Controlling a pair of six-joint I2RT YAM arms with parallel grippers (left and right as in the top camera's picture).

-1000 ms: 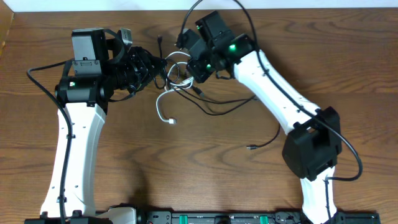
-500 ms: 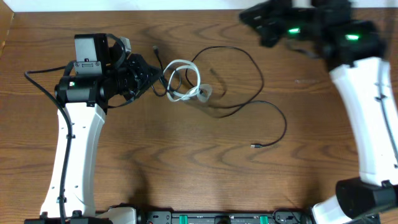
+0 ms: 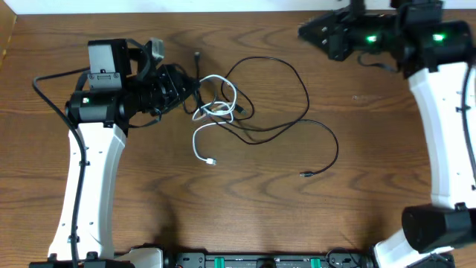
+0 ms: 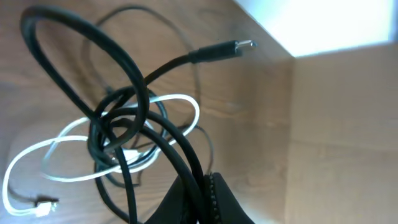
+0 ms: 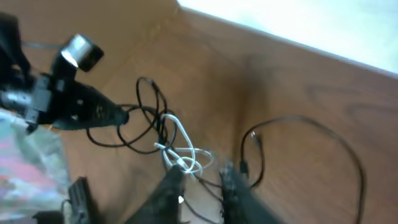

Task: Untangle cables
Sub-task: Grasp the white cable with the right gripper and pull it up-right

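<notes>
The cables hang in a tangle from my left gripper, above the table: a white cable (image 3: 210, 112) looped and trailing to a plug, and thin black cables (image 3: 297, 112) spreading right to a small plug end. My left gripper (image 3: 181, 85) is shut on a thin black cable (image 4: 118, 68) at the tangle's left edge; in the left wrist view the cable runs between the jaws (image 4: 205, 193). My right gripper (image 3: 311, 31) is open and empty, raised at the far right back, well away from the tangle. In the right wrist view its fingers (image 5: 202, 186) stand apart above the white cable (image 5: 183, 152).
The wooden table's far edge (image 3: 223, 15) meets a white wall. The arm bases and a black rail (image 3: 253, 260) sit at the front edge. Arm wiring hangs beside the left arm (image 3: 52, 82).
My right arm has swung away from the tangle to the far right back and let go. The cables still hang from my left gripper, above the table; the white cable's end now trails forward.
</notes>
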